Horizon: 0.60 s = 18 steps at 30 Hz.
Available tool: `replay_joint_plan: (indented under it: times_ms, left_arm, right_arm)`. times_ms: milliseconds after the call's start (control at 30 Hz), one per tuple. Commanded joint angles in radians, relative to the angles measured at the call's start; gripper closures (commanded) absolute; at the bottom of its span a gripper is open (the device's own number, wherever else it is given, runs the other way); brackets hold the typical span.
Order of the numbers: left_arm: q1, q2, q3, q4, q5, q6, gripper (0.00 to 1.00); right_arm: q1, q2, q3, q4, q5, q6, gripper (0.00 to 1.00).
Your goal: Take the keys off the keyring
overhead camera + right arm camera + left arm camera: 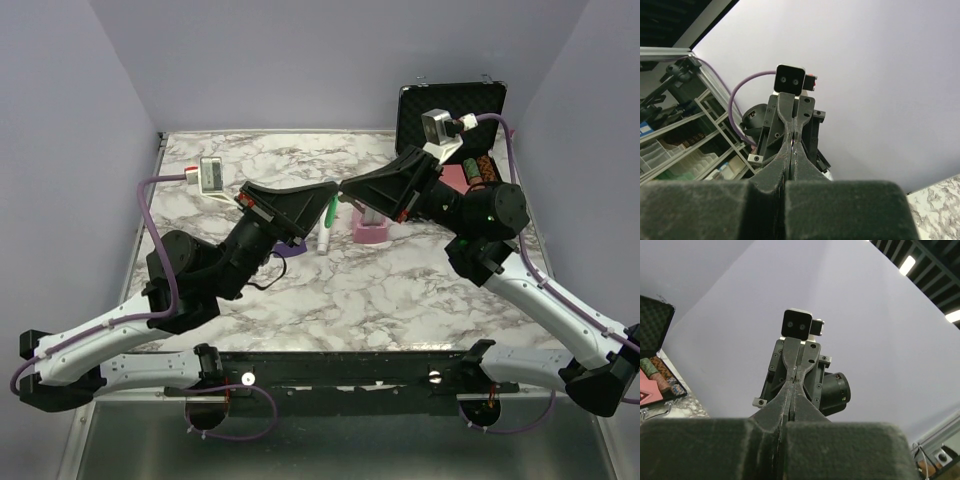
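My left gripper (pixel 334 189) and right gripper (pixel 346 188) meet tip to tip in the air above the middle of the marble table (pixel 400 290). Both are shut. In the left wrist view my left gripper (pixel 793 381) touches the right arm's fingertips (pixel 799 371) head-on. In the right wrist view my right gripper (pixel 792 143) touches the left arm's fingertips (pixel 788 131) the same way. The green-headed key shows just below the tips in the top external view. Whatever lies between the tips is hidden by the fingers.
A white pen-like object (pixel 324 228) lies below the grippers, beside a pink tape roll (pixel 370 232) and a purple object (pixel 291 250). An open black case (pixel 452 105) with poker chips (pixel 478 170) stands at the back right and also shows in the left wrist view (pixel 655 320).
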Motion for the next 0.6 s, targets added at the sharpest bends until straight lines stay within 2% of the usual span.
replay_joint_plan:
  times_ms: [0,133,267,400,500,567]
  left_arm:
    - [-0.05,0.01,-0.046,-0.001,-0.198,0.022,1.0]
    - [-0.061,0.008,-0.036,-0.01,-0.217,0.041,0.99]
    - [-0.061,-0.01,-0.025,-0.056,-0.222,0.058,0.85]
    - [-0.063,-0.007,0.054,-0.168,-0.157,0.136,0.65]
    - [-0.061,0.008,0.131,-0.269,-0.096,0.185,0.46]
    - [-0.061,0.008,0.17,-0.331,-0.068,0.214,0.27]
  right_arm:
    - [0.009,-0.028,0.004,0.065,0.085,-0.001,0.99]
    - [0.009,-0.035,-0.006,0.056,0.097,-0.002,0.99]
    - [0.009,-0.043,0.002,0.012,0.098,-0.03,0.99]
    - [0.009,-0.052,0.019,-0.06,0.082,-0.066,0.99]
    - [0.009,-0.07,0.02,-0.109,0.082,-0.1,0.99]
    - [0.008,-0.077,0.033,-0.16,0.085,-0.129,0.99]
